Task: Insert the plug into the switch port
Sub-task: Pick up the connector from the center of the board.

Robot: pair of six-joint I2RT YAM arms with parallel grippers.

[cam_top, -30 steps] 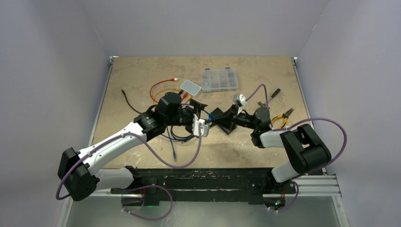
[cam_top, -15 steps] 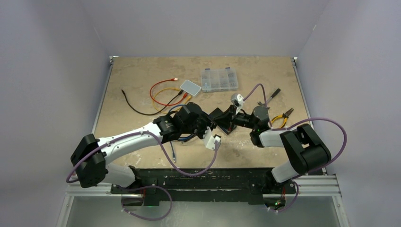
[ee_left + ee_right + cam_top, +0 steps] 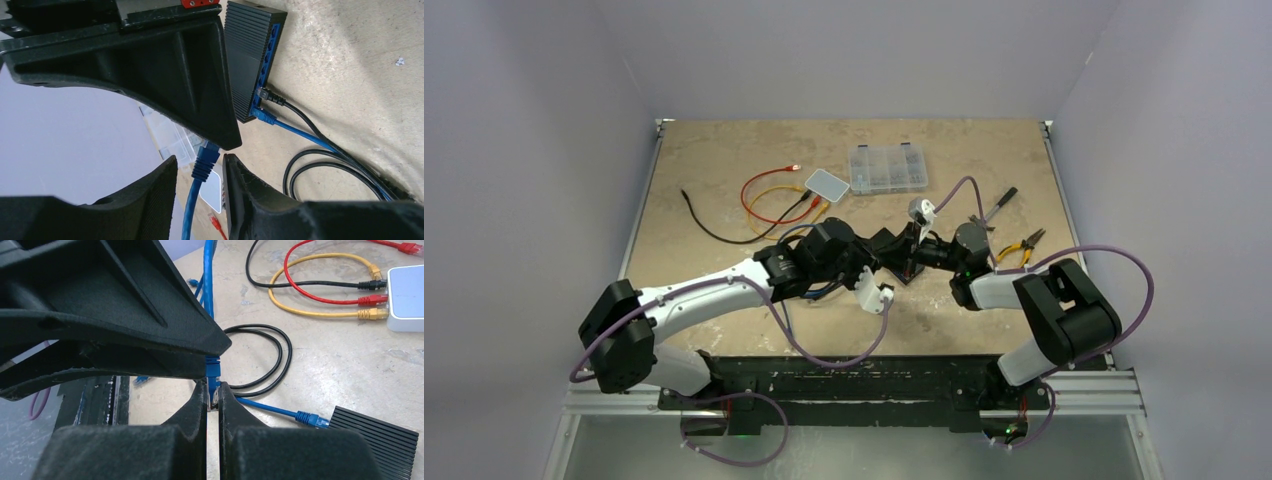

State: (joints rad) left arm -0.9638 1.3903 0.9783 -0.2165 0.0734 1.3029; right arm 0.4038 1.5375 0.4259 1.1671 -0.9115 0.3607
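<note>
Right pincer (image 3: 213, 391) tight around blue plug (image 3: 213, 369).

Overhead camera views the whole table (image 3: 724, 160) from above; both close-up wrist cameras share the blue cable (image 3: 204, 164).

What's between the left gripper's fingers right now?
The blue plug and its cable, in the left wrist view; the left gripper stands open around it.
</note>
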